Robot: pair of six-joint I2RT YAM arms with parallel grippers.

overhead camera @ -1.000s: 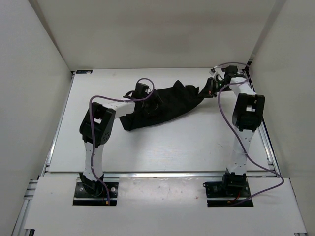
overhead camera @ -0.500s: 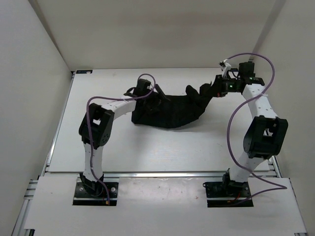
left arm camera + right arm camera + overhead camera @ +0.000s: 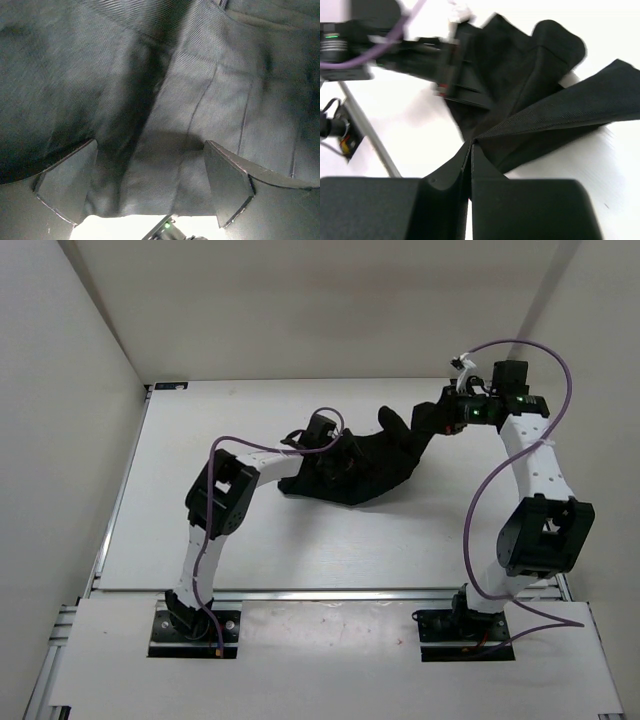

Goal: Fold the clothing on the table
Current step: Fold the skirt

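The black clothing (image 3: 372,466) lies crumpled at the back middle of the white table (image 3: 440,530). Its right end rises to my right gripper (image 3: 432,421), which is shut on a corner of it. In the right wrist view the closed jaws pinch that corner (image 3: 471,145), and the clothing (image 3: 530,85) fans out and away from them. My left gripper (image 3: 333,448) is on the garment's left part, open. In the left wrist view its fingers (image 3: 227,182) stand wide apart with wrinkled clothing (image 3: 165,90) filling the space between and beyond them.
White walls enclose the table on three sides. A metal rail (image 3: 118,498) runs along the left edge. Purple cables loop over both arms. The left arm (image 3: 420,50) crosses the right wrist view near the garment.
The right gripper has lifted its held corner up and to the right, and that arm's elbow has swung outward. The garment has bunched rightward. The left gripper has slid right over the cloth.
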